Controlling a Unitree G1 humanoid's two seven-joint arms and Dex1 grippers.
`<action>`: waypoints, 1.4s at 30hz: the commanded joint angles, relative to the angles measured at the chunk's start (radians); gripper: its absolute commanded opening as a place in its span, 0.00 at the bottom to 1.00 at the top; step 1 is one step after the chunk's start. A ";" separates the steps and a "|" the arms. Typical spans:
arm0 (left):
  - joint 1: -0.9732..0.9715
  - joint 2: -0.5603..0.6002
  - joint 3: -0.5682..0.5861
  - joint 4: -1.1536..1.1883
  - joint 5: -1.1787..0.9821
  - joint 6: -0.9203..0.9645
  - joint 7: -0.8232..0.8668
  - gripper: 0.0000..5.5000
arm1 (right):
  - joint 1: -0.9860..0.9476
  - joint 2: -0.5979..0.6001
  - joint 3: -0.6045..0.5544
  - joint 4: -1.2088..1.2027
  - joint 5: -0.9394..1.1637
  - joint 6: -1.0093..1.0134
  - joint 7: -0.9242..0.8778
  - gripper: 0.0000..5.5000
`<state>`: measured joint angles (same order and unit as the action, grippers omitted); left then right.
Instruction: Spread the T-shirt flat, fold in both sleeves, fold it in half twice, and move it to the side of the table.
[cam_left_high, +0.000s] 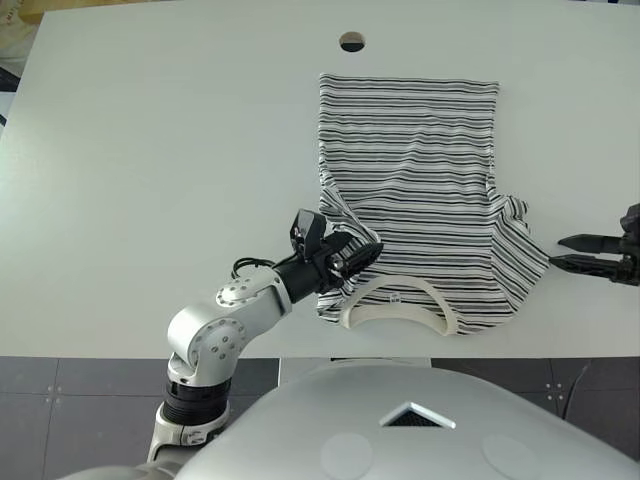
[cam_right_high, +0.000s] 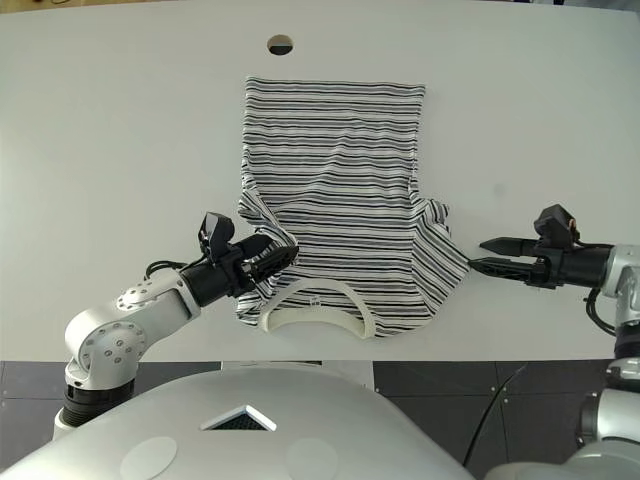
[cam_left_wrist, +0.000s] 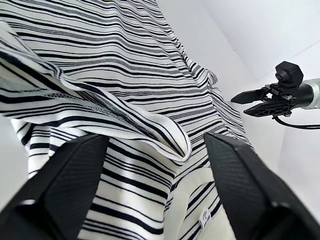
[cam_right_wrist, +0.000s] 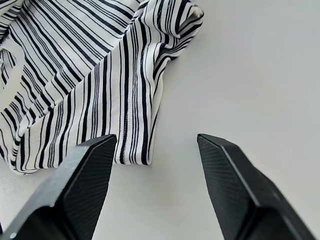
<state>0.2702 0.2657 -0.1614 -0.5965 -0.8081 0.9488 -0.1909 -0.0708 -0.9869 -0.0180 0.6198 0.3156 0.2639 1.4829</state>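
A black-and-white striped T-shirt lies on the white table with its white collar toward me and its hem at the far side. Its left sleeve is folded in over the body, and its right sleeve lies bunched and slanted at the edge. My left gripper is over the left shoulder, open, with a raised fold of fabric between its fingers. My right gripper is open just right of the right sleeve, whose hem lies at the fingertips.
A round cable hole sits in the table beyond the shirt's hem. A wide stretch of bare tabletop lies to the left of the shirt. The table's front edge runs close in front of the collar.
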 joint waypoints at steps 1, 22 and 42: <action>0.002 0.014 -0.007 -0.024 0.016 0.002 -0.005 0.66 | 0.020 0.035 0.045 0.020 -0.043 0.013 0.011 0.54; -0.108 0.091 0.199 -0.166 -0.108 -0.069 -0.056 0.66 | -0.037 -0.010 0.077 0.023 -0.041 0.005 0.125 0.02; -0.068 0.180 0.219 -0.060 0.004 -0.185 -0.199 0.66 | 0.014 -0.053 0.077 -0.659 0.187 0.199 0.024 0.02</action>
<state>0.2042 0.4419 0.0584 -0.6681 -0.8129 0.7727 -0.3834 -0.0300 -1.0648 0.0388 -0.0092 0.5146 0.4422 1.5397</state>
